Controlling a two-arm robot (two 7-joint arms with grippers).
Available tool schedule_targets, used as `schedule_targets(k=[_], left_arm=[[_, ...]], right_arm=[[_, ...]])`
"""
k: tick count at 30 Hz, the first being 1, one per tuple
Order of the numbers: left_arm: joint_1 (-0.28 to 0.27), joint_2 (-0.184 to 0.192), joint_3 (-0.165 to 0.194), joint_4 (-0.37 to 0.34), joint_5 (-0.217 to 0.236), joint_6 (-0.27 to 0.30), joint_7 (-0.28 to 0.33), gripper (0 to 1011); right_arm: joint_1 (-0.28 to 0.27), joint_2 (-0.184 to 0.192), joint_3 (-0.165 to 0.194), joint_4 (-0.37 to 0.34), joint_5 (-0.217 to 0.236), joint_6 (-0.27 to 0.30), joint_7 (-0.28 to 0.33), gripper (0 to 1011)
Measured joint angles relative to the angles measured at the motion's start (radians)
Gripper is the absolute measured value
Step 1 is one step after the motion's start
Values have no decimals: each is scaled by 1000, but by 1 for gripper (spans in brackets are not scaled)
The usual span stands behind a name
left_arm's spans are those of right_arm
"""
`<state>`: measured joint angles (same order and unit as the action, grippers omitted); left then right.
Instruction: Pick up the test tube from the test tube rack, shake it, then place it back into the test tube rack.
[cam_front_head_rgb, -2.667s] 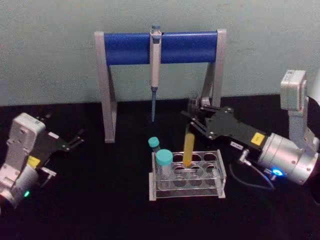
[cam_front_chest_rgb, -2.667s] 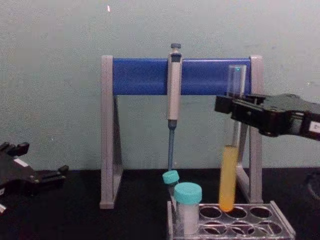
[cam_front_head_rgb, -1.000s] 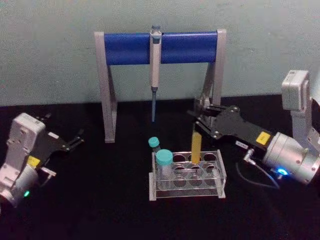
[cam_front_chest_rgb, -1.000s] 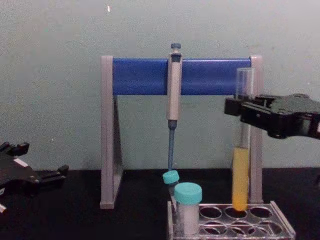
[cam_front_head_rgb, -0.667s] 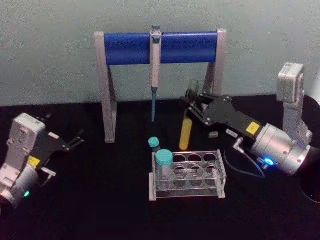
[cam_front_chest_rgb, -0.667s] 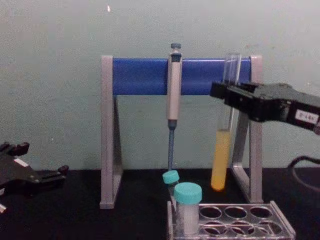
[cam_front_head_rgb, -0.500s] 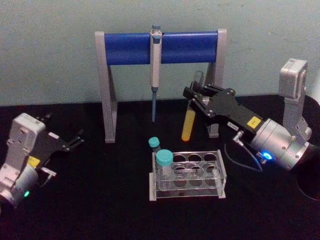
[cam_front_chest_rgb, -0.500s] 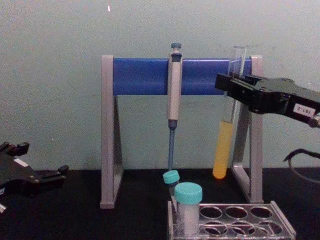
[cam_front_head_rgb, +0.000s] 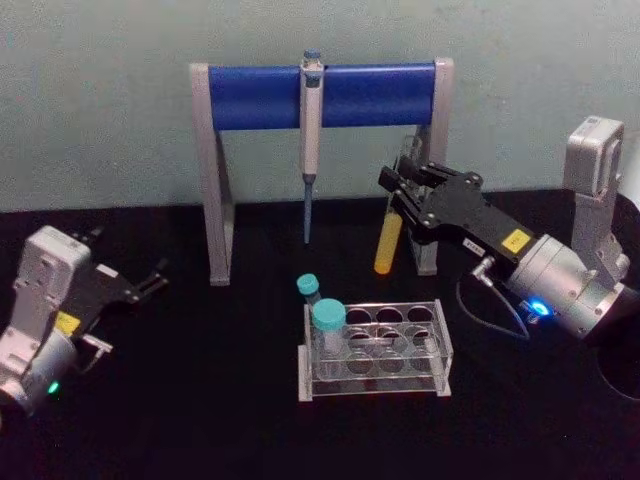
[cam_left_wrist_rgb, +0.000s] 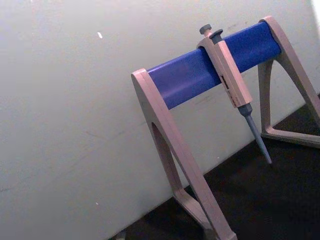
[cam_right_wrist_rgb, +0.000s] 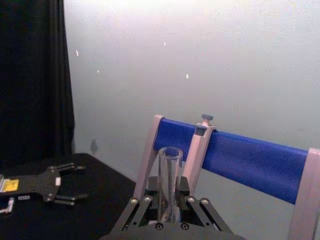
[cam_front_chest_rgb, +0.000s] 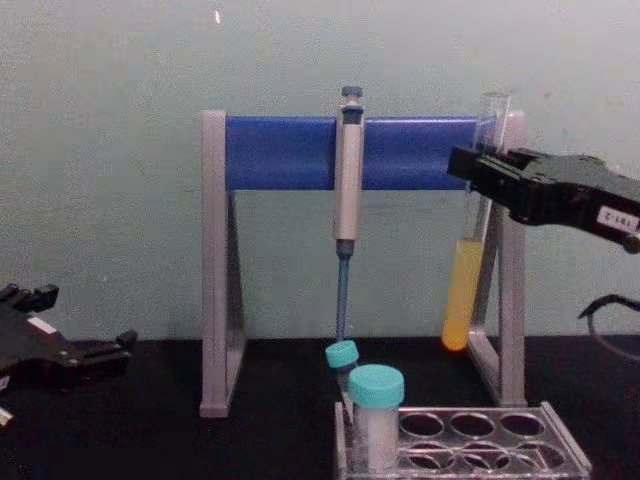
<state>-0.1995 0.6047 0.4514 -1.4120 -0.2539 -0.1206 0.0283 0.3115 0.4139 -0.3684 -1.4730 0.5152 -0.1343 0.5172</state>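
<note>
My right gripper (cam_front_head_rgb: 404, 187) (cam_front_chest_rgb: 478, 172) is shut on the upper part of the test tube (cam_front_head_rgb: 388, 240) (cam_front_chest_rgb: 464, 290), a thin clear tube with yellow-orange liquid in its lower part. The tube hangs slightly tilted in the air, well above and behind the test tube rack (cam_front_head_rgb: 432, 352) (cam_front_chest_rgb: 560, 445), close to the stand's right leg. In the right wrist view the tube's open rim (cam_right_wrist_rgb: 170, 155) rises between the fingers. My left gripper (cam_front_head_rgb: 150, 280) (cam_front_chest_rgb: 110, 350) is held open above the table at the far left.
A grey-and-blue pipette stand (cam_front_head_rgb: 320, 95) (cam_front_chest_rgb: 290, 150) (cam_left_wrist_rgb: 200, 75) holds a pipette (cam_front_head_rgb: 310, 130) (cam_front_chest_rgb: 346, 190) behind the rack. Two teal-capped vials (cam_front_head_rgb: 327, 320) (cam_front_chest_rgb: 376, 395) stand at the rack's left end. The table is black.
The right gripper lifted the test tube from just above the rack's holes, swung it left, and has now raised it and moved it right and back toward the stand. The left arm stayed still.
</note>
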Motion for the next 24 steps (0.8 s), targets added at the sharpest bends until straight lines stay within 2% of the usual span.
schedule_targets(k=[7,15,19,24], left_arm=[[0,0,0,0,0,0,0,1001],[0,0,0,0,0,0,0,1001],[0,0,0,0,0,0,0,1001],[0,0,0,0,0,0,0,1001]], right_arm=[[-16,25,13,-27,-31,8,-14,234],[-77,100,28,-130,-67,79,-29,234],[-106,129,29,-177,-59,116,-12,234],[-120,138,14,-203,-18,140,28,234]])
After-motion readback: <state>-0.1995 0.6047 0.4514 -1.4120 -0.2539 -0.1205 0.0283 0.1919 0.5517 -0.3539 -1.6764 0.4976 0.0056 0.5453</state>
